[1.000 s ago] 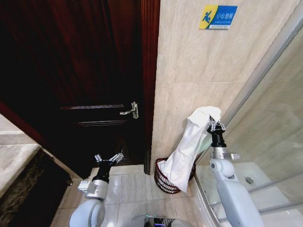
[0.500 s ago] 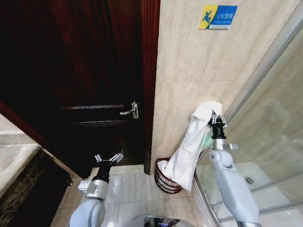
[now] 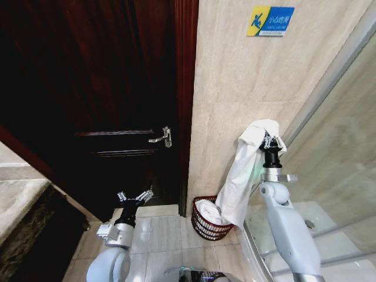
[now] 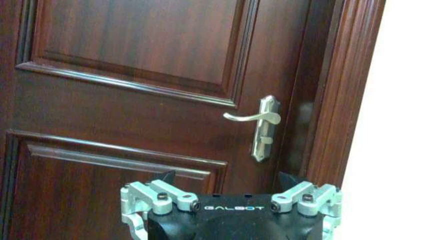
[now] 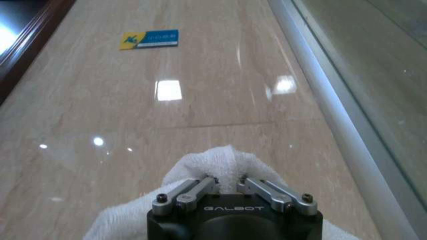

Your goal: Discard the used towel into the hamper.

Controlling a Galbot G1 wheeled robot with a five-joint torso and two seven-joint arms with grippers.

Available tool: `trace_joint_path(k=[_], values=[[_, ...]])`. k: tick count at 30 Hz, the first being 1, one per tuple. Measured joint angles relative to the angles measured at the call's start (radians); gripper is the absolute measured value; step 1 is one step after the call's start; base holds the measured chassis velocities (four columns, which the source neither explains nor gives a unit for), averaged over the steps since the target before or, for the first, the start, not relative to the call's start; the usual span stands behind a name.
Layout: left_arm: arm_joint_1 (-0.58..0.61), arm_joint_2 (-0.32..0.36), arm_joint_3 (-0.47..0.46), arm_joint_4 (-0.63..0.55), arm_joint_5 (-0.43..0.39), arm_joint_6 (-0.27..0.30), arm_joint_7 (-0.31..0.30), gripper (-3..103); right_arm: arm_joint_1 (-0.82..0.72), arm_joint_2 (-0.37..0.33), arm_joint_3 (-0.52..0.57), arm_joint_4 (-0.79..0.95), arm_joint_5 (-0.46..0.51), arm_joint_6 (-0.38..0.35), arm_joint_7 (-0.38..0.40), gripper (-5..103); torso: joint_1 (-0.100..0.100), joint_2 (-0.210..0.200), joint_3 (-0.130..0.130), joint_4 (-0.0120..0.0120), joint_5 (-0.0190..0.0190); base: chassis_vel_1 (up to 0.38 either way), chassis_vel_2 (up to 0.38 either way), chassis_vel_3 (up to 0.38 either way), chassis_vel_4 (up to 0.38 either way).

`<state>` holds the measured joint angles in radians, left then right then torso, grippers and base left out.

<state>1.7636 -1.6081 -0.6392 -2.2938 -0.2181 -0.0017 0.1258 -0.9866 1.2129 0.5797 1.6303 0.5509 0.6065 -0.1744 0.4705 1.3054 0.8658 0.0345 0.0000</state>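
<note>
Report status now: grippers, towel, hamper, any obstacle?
Right gripper shut on towel, raised. Left gripper open, idle near door. Towel's lower end just outside hamper. No obstacle seen.

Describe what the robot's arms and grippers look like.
Both arms have smooth pale blue-grey shells with rounded joints. Each ends in a black wrist section. The left gripper and right gripper have silver metal fingers with small bolts, and a black body marked GALBOT in white.

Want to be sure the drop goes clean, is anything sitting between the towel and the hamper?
Nothing visible. The towel hangs from the right hand, and its lower end hangs just outside the hamper.
</note>
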Motion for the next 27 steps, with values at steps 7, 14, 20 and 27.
trace_joint_path(k=[7, 14, 20, 27], values=[[0.000, 0.000, 0.000, 0.000, 0.000, 0.000, 0.000, 100, -0.058, 0.035, -0.004, 0.007, -0.015, 0.019, -0.013, 7, 0.000, 0.000, 0.000, -0.0001, 0.0000, 0.000, 0.000, 0.000, 0.000], [0.000, 0.000, 0.000, 0.000, 0.000, 0.000, 0.000, 100, -0.121, 0.083, -0.022, 0.058, -0.027, 0.024, -0.016, 7, 0.000, 0.000, 0.000, 0.0000, 0.0000, 0.000, 0.000, 0.000, 0.000], [0.000, 0.000, 0.000, 0.000, 0.000, 0.000, 0.000, 100, -0.188, 0.121, -0.052, 0.134, -0.041, 0.021, -0.016, 7, 0.000, 0.000, 0.000, -0.0001, -0.0002, 0.000, 0.000, 0.000, 0.000], [0.000, 0.000, 0.000, 0.000, 0.000, 0.000, 0.000, 100, -0.213, 0.144, -0.078, 0.177, -0.052, 0.013, -0.017, 7, 0.000, 0.000, 0.000, -0.0001, -0.0001, 0.000, 0.000, 0.000, 0.000]])
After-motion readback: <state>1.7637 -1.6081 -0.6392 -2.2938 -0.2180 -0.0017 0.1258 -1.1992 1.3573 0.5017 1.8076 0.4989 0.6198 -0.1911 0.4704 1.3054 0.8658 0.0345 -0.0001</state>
